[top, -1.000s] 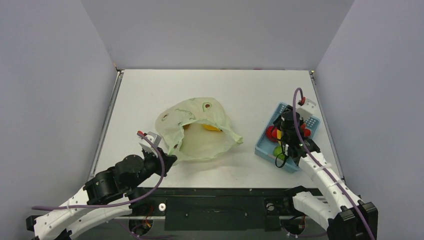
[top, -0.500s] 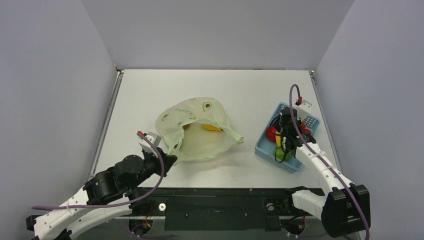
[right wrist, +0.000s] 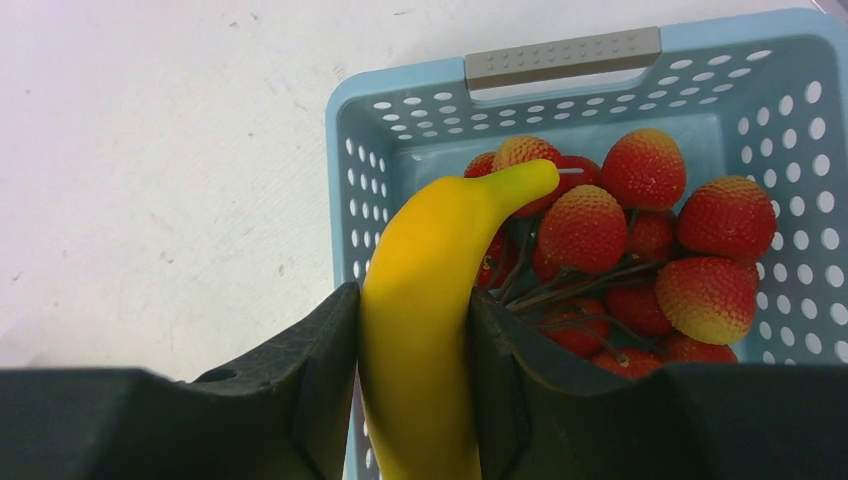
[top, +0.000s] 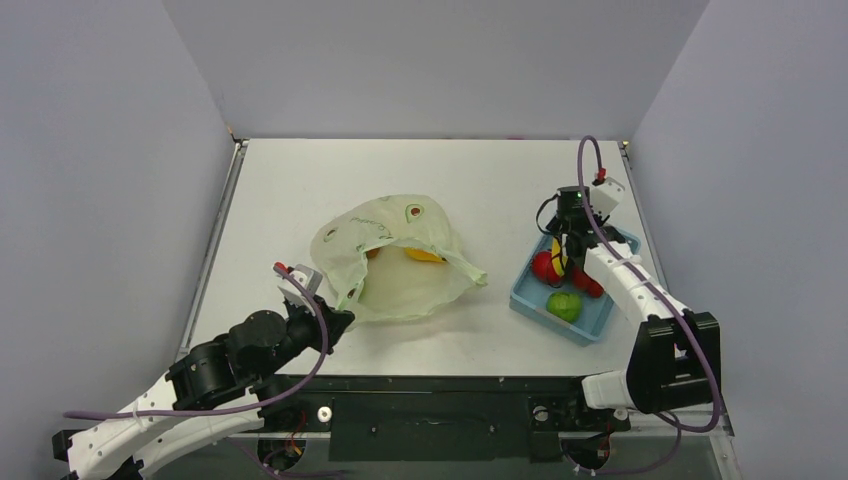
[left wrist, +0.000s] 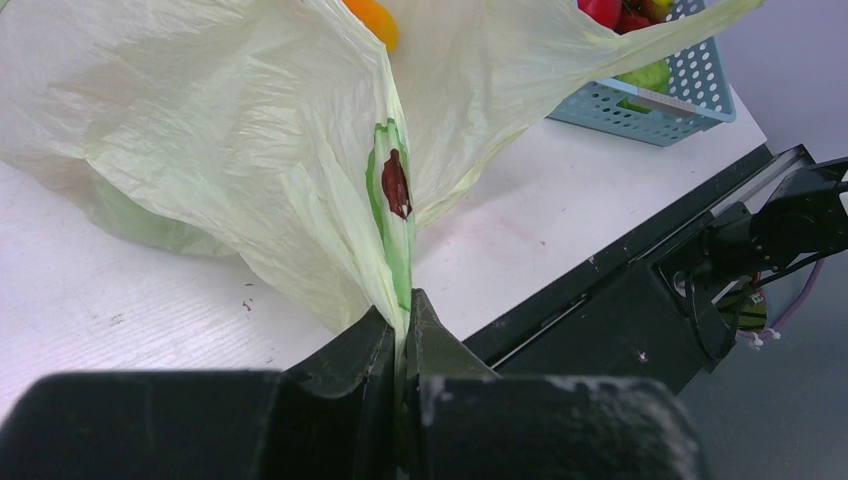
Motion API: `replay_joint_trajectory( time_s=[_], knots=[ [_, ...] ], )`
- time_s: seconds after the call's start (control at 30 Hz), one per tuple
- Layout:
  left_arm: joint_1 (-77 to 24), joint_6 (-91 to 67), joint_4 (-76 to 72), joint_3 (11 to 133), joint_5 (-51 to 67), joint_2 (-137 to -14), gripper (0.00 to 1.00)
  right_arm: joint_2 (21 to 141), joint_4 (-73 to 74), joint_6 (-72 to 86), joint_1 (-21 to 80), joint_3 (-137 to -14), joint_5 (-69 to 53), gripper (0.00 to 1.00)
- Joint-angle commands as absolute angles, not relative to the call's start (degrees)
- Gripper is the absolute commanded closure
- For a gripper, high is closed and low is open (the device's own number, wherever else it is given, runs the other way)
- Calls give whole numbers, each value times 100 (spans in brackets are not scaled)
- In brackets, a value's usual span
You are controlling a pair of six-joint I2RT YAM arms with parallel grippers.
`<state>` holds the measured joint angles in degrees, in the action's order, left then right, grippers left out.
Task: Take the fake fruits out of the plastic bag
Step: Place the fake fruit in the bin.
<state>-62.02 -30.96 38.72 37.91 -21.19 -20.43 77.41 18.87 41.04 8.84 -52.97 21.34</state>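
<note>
This is a robotics lab test cell: a white desk point(top: 290, 190) is boxed in by plain grey panels point(top: 430, 60) on its left, far and right sides, and a left arm point(top: 200, 370) and right arm point(top: 625, 285), trailing purple cables point(top: 322, 345), are bolted to a black rail point(top: 430, 415) at the near edge.

Plastic bag point(top: 400, 262) near blue basket point(top: 590, 332)

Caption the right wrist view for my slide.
Right gripper holds a yellow banana over the blue basket of red berries.
</note>
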Motion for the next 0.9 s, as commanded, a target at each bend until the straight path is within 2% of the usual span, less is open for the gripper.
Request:
replay_joint_trajectory(
  time_s=[0.0, 0.3, 0.67, 0.87],
  knots=[
    [-6250, -3107, 3608, 3835, -2145, -2021, 100, 8001, 1938, 4062, 826, -5695, 2610, 66],
    [-6257, -3115, 3606, 3834, -2161, -2000, 100, 8416, 1997, 4117, 812, -5923, 2571, 39],
    [-6262, -3103, 3604, 3839, -2158, -2028, 100, 7715, 2052, 3735, 1007, -5786, 2635, 36],
    [-6258, -3098, 3605, 3841, -2161, -2047, 100, 7018, 1587, 2911, 2196, -5603, 3108, 36]
  ],
)
